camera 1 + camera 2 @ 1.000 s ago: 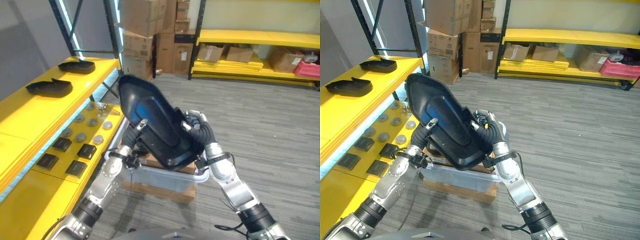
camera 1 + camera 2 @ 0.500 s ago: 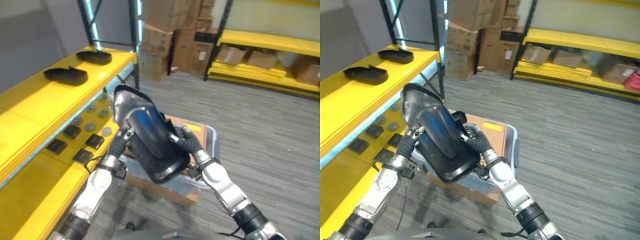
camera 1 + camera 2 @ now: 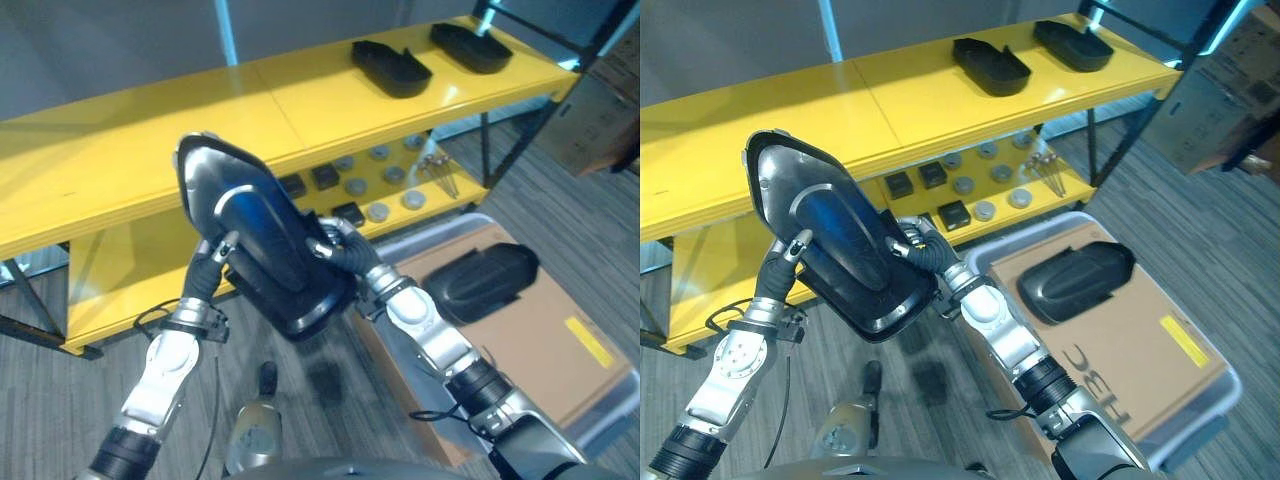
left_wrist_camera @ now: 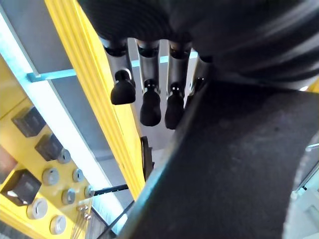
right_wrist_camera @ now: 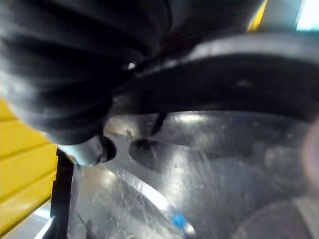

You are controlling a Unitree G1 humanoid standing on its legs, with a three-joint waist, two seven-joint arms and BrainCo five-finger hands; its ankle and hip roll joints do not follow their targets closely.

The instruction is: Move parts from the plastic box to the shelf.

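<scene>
Parts: one held, one boxed, two shelved

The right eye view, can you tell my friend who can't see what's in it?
Two robot hands, left and right, hold a big black shell-shaped part between them, tilted, in front of a yellow shelf. Two smaller black parts lie on the shelf's top level. Another black part rests on cardboard in the plastic box to the right.
</scene>
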